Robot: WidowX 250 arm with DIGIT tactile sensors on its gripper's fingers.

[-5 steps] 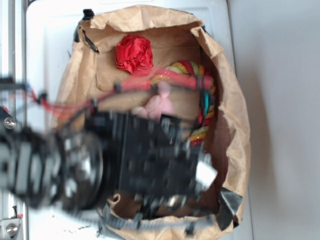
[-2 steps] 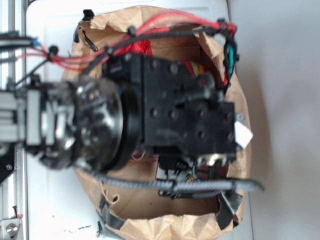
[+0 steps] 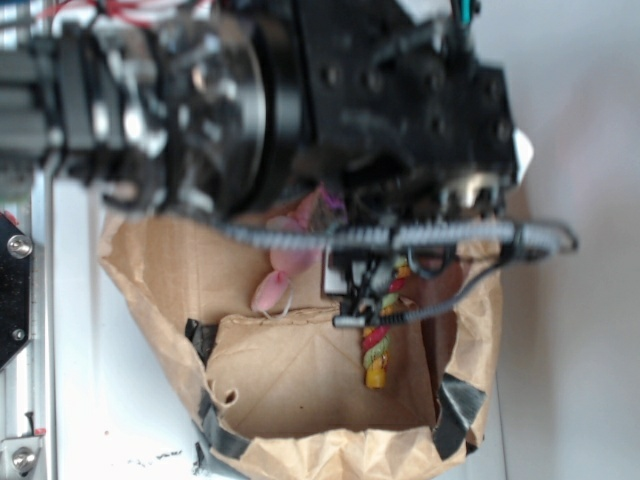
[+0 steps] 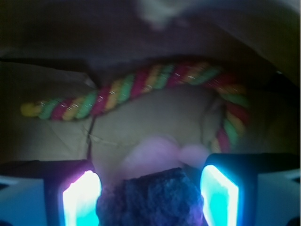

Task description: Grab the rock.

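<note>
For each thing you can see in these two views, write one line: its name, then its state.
Gripper: open, fingers on either side of the rock; contact cannot be told.
Rock: between the fingers, partly hiding the pink toy.
Pink toy: lying in the bag, half hidden by the arm.
Rope: lying curved on the bag floor.
Paper bag: open, walls crumpled.

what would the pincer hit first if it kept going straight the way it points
Probably the rough dark grey rock, already sitting between the glowing fingers of the pincer; whether they touch it is unclear.
</note>
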